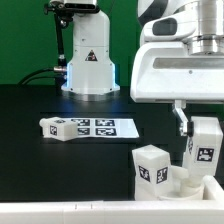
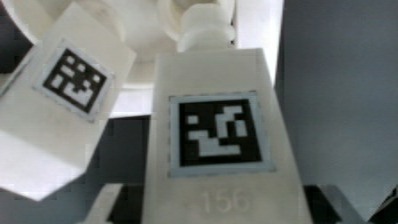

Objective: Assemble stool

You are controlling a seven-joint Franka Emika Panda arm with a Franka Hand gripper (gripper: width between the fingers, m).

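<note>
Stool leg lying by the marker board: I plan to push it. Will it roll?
The stool leg looks blocky with flat faces, so it probably slides, not rolls. Already lying down, it seems unlikely to tip.

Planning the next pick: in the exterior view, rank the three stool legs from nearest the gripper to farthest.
1. Right leg, at the gripper, exterior view's right.
2. Middle leg, lower centre.
3. Lying leg, by the marker board, left.

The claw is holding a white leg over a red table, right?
Not quite. The exterior view shows the table is black, not red. The claw does hold a white leg over it.
</note>
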